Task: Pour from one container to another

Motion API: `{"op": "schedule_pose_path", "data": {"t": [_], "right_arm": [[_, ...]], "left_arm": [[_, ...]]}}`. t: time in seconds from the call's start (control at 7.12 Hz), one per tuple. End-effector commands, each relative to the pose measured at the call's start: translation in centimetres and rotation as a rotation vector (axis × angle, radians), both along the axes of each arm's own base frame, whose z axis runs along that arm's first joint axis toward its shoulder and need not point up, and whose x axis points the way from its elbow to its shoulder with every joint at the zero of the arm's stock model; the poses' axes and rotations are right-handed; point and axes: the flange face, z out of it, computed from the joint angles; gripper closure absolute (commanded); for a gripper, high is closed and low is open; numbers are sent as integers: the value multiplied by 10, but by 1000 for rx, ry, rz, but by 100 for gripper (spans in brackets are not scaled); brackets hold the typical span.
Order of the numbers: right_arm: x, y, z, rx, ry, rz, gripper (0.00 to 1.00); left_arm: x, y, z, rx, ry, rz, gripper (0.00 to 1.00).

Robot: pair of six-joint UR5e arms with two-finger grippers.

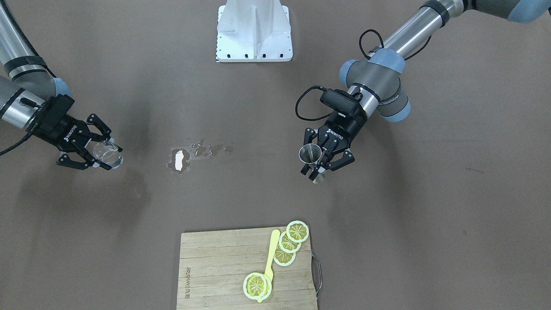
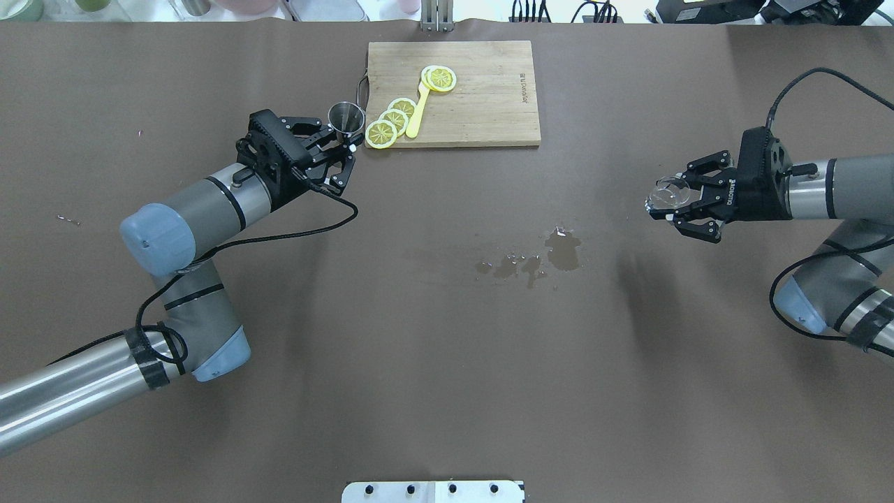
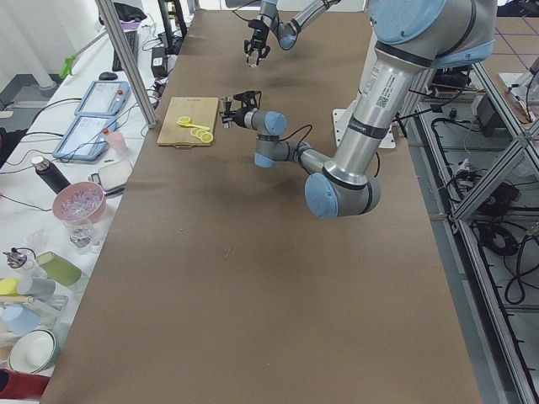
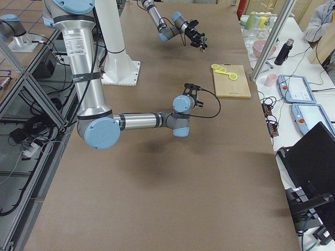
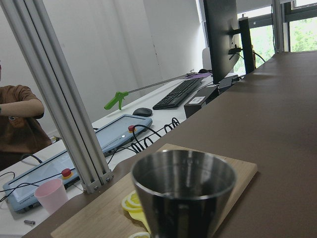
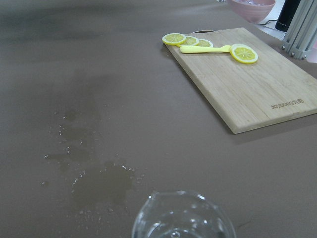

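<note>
The left end effector (image 2: 342,148) is pinching the jigger (image 2: 346,117) upright at ten o'clock, near the cutting board (image 2: 482,91). The right end effector (image 2: 674,199) is gripping the glass (image 2: 663,193) at three o'clock, well apart. Any misaligned pour is likely risking more spill beside the puddle (image 2: 562,250) on the counter (image 2: 419,349).

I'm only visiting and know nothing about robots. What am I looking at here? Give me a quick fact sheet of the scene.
Left gripper: shut on the jigger, held upright near the board
Right gripper: shut on the glass, at the table's other side
Gap: glass and jigger far apart
Table: wet spill between the arms
Board: lemon slices and a yellow utensil on it
Glass contents: cannot tell
</note>
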Motion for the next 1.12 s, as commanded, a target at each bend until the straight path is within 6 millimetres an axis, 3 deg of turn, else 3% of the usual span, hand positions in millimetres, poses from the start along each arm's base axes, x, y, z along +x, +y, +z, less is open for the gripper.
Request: {"op": "schedule_pose_path", "data": {"t": [0.0,0.7,0.98], "right_arm": [[-21,15,27,-12,-20,0,100],[-30,22,63,-21,-25,1,100],[-33,20,65,-24,-21,0,100]], "left_arm": [[-14,8,18,10,32,0,100],[-38,10,2,22,87,-87,100],[-43,12,13,8,76,-106,100]]}}
